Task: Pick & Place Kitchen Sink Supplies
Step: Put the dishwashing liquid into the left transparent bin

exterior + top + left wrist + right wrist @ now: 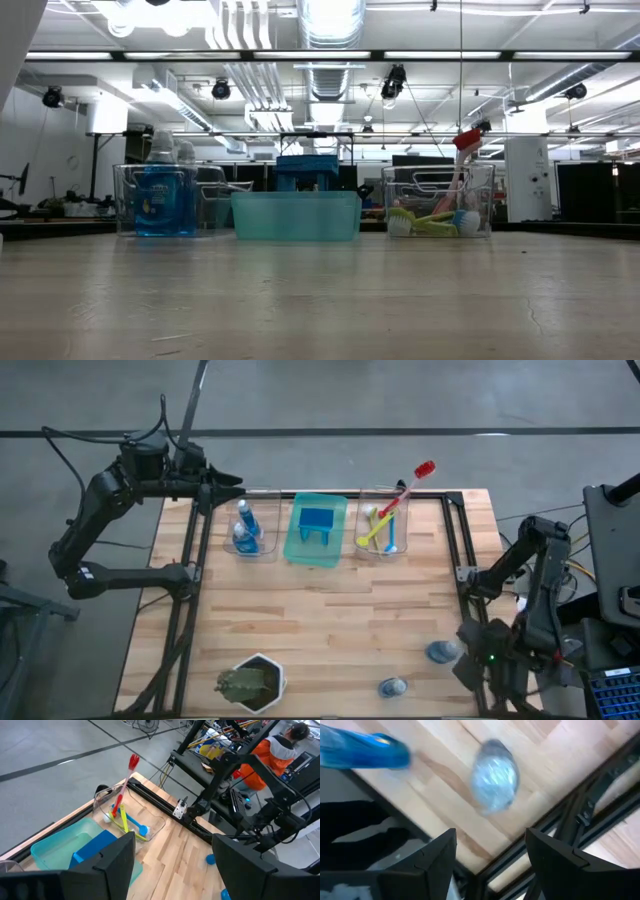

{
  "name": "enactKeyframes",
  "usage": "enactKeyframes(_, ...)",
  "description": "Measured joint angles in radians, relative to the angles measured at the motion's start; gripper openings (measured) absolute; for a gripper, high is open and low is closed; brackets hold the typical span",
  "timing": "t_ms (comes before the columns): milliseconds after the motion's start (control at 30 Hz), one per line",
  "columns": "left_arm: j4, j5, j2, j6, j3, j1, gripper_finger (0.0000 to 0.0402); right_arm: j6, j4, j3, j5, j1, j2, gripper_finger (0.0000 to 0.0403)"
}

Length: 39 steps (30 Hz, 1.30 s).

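Two small blue bottles with pale caps stand upright on the wood at the near right: one [443,651] close to my right gripper [480,662], the other [392,686] nearer the front edge. In the right wrist view a bottle's cap [495,775] shows beyond the open fingers [490,835], which point down with nothing between them. My left gripper [232,484] hangs open above the table's far left corner. At the far edge, a clear bin [250,530] holds blue bottles, a green tray [316,550] a small blue stool [316,522], and another clear bin [385,530] the brushes.
A green plant in a white hexagonal pot [252,682] stands at the near left. Black frame rails [462,550] run along the table's sides. A blurred blue shape [365,750] shows at the wood's edge. A person in orange [267,755] sits beyond the table's right side.
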State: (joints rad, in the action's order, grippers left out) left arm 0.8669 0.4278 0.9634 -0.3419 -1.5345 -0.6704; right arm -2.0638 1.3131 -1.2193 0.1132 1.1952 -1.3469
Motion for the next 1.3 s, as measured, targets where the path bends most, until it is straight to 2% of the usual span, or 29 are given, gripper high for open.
enactKeyframes(367,-0.001,0.001,-0.001,-0.017,0.000,0.000,0.0255,-0.155,0.000,0.002,0.156,0.144,-0.243,0.0233)
enactKeyframes(600,-0.005,0.001,-0.002,-0.076,0.000,0.000,0.0255,-0.200,0.012,0.016,0.179,0.162,-0.346,0.0233)
enactKeyframes(767,-0.024,0.001,-0.002,-0.096,0.000,0.000,0.0255,-0.204,-0.012,0.057,0.180,0.161,-0.351,0.0233)
enactKeyframes(967,-0.023,0.001,-0.002,-0.112,0.000,0.000,0.0255,-0.194,-0.019,0.090,0.271,0.159,-0.339,0.0233)
enactKeyframes(1300,-0.021,0.002,-0.003,-0.123,0.000,0.000,0.0255,-0.180,-0.029,0.119,0.337,0.115,-0.337,0.0232)
